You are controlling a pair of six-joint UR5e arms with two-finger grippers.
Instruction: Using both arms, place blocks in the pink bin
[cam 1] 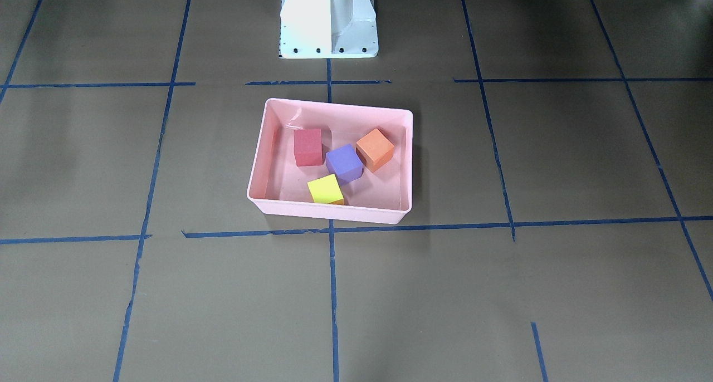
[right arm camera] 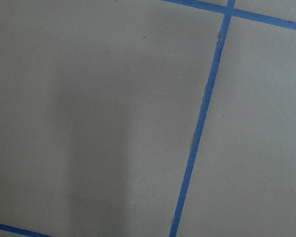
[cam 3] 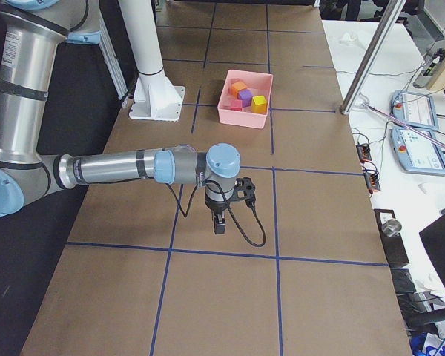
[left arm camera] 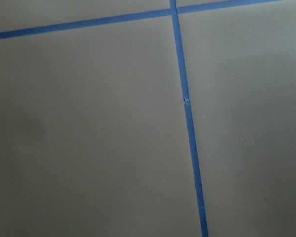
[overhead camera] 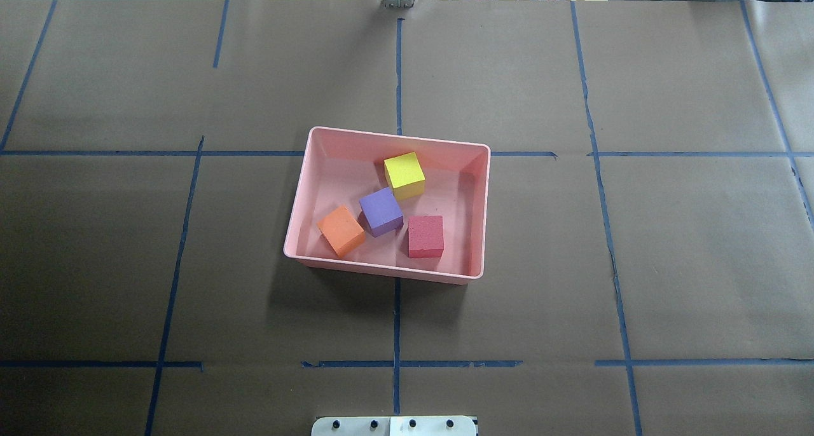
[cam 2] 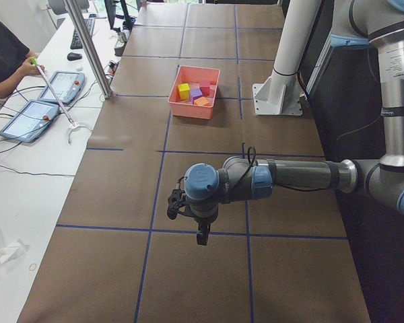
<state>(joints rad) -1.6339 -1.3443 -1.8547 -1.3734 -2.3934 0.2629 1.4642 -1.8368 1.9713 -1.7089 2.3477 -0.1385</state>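
While all four blocks lie inside the pink bin (overhead camera: 337, 182), we find both arms drawn well away from it, toward opposite ends of the table (overhead camera: 127, 264). The bin sits near the middle of the table, just in front of the white pedestal (cam 1: 328, 20). Inside it, we see the purple block (overhead camera: 380, 211) at the centre. The yellow-green block (overhead camera: 404, 175) is at the purple one's far corner and looks to be touching it. The orange block (overhead camera: 341, 231) is close against its side toward the robot's left, and the red block (overhead camera: 425, 236) is just beside it toward the robot's right.

From the side views we see the left arm (cam 2: 296, 176) stretched level over the table, with the left hand (cam 2: 202, 235) pointing straight down above the brown surface. The right arm (cam 3: 111, 167) has the same pose at the other end, its right hand (cam 3: 219, 224) also pointing down. Neither hand has anything in it that we can see, and we cannot tell how far apart the fingers of either one are. Both wrist cameras show us only bare table crossed by blue tape (left arm camera: 187, 123).
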